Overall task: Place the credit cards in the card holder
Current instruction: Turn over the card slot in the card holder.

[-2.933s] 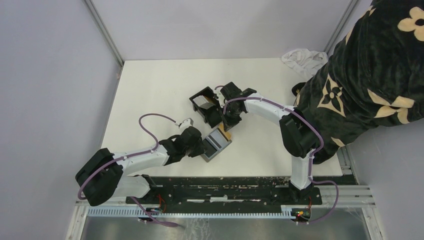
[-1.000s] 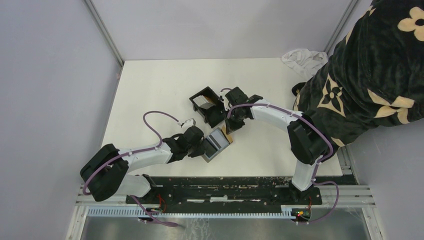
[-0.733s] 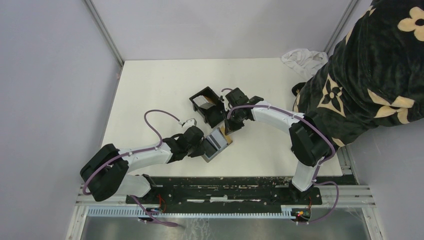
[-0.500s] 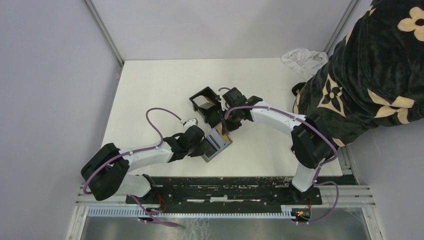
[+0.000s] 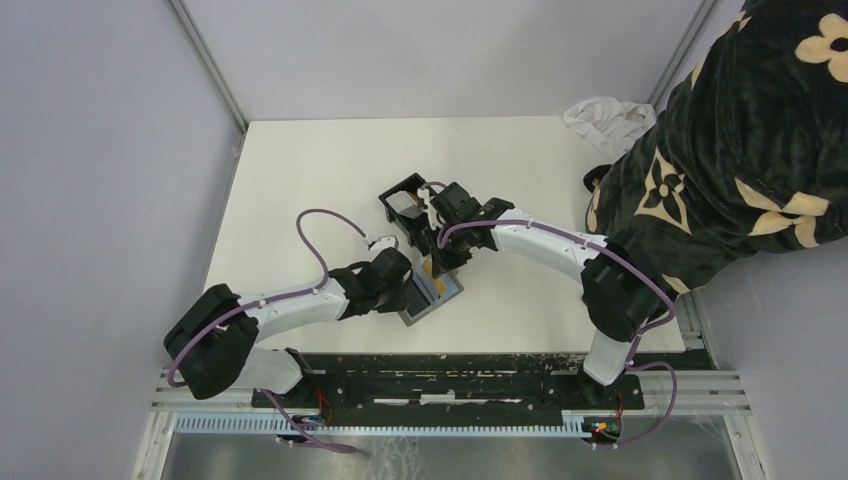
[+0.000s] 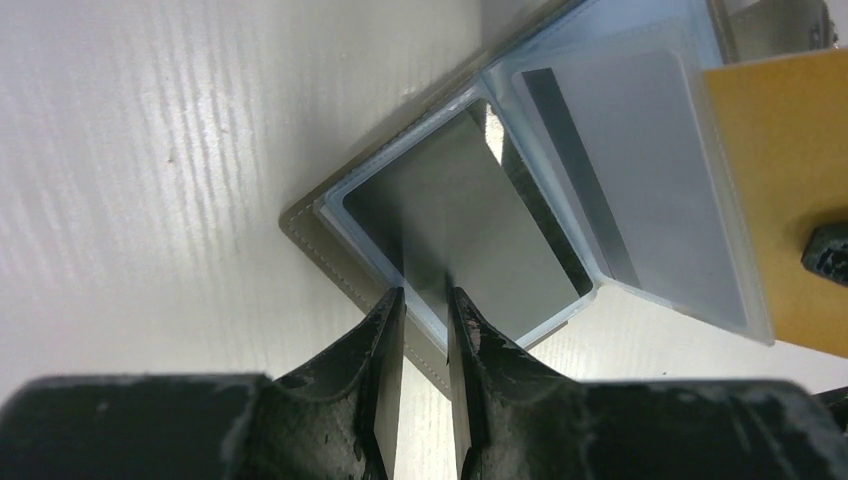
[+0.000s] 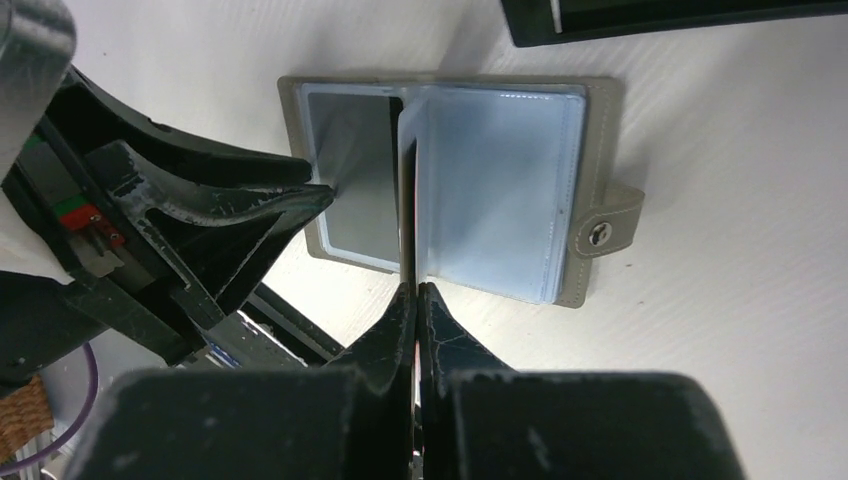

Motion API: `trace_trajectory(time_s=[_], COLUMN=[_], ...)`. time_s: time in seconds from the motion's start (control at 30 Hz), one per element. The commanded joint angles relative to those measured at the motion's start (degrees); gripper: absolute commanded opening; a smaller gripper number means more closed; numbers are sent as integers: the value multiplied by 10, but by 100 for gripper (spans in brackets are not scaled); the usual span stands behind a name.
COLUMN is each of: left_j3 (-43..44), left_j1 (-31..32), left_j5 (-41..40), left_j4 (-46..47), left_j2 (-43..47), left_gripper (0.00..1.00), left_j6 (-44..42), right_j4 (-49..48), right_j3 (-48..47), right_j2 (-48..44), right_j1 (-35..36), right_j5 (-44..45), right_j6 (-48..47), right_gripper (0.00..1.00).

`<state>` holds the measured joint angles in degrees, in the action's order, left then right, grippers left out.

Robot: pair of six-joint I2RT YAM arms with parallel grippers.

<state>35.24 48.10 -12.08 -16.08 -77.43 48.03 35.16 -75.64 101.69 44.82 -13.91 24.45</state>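
The card holder is a taupe fold-open wallet with clear sleeves, lying open near the table's front. My left gripper is part open at its left flap, one finger on each side of the edge. My right gripper is shut on a tan-gold credit card. That card stands edge-on over the fold between the sleeves. A whitish credit card with a dark stripe lies inside a clear sleeve page. In the top view the right gripper hangs just above the wallet, facing the left gripper.
A black open-top box stands just behind the wallet, its wall at the top of the right wrist view. A person in a dark flowered garment leans in at the right. A white cloth lies at the back right.
My right gripper has swung left and nearer with the gold card, from beside the black box to over the open wallet. The left gripper stays part open and has shifted slightly.
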Motion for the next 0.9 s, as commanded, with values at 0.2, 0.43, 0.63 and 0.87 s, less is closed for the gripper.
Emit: trace_trajectory(time_s=[0.2,0.43,0.63,0.87], left_j3=[59,75,68,53], left_j1=[1,1,2,2], left_j5=[-48,-60,-67,-62], left_j4=[-101,-130,-148,-130], left_j2=[35,44,67,77], left_gripper=[29,29,29,29], left_j6=[-6,1,14,21], right_j4=[-18,-18,-22,-41], right_j3=[-2,-2,-2,3], right_j2=[-36,-26,-22,-3], right_j1=[13,14,15,9], right_j5=[-24,-39,-43,-65], right_j6=[-2,-12,-12,-10], right_gripper=[1,1,1,1])
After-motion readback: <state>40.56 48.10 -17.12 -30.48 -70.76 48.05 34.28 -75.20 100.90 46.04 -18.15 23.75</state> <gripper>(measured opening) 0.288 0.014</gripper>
